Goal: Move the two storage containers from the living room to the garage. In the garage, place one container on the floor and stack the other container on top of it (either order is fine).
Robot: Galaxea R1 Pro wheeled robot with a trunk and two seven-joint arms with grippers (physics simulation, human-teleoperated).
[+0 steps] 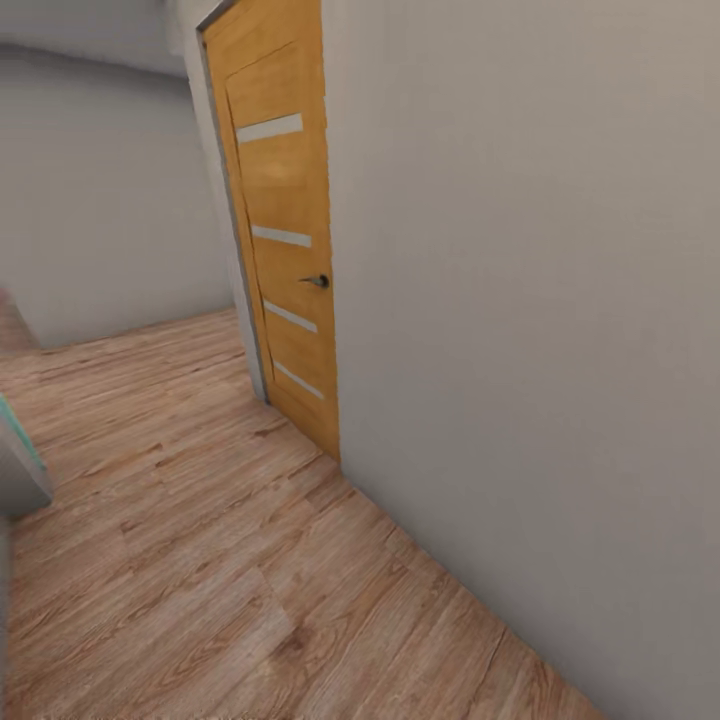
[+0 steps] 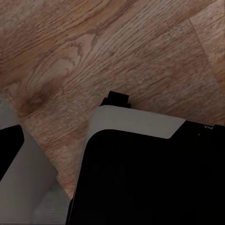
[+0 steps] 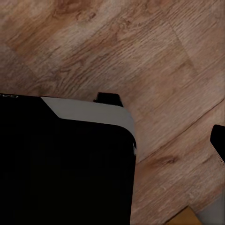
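**Listener:** What is the head camera showing you right now?

**Operator:** I am looking down a hallway. A light wood-plank floor (image 1: 200, 560) is spreading from the six o'clock edge up toward ten o'clock. A plain pale grey wall (image 1: 540, 350) is taking up everything from twelve round to five o'clock. Set into it, around twelve o'clock, an orange wooden door with four narrow frosted-glass strips (image 1: 285, 230) is standing shut, and a small dark lever handle (image 1: 317, 281) is sitting on its right-hand edge. Another pale wall (image 1: 100, 200) is closing the far end at ten o'clock. At nine o'clock, a grey rounded shape with a teal edge (image 1: 20, 465) is poking in; I cannot tell what it is.

**Listener:** And the wrist cameras?

**Operator:** The left wrist camera is looking down at the same plank flooring (image 2: 93, 51), with a black, grey-trimmed body of the robot (image 2: 145, 173) blocking much of the picture. The right wrist camera is giving me a similar black and grey panel (image 3: 65, 159) over the planks (image 3: 154, 51).

**Listener:** How are the fingers set?

**Operator:** I cannot tell for either gripper.

**Listener:** Where are the orange-red bins?

**Operator:** I am not seeing them; I am only seeing wood-floored hallway, not dark grey garage concrete.
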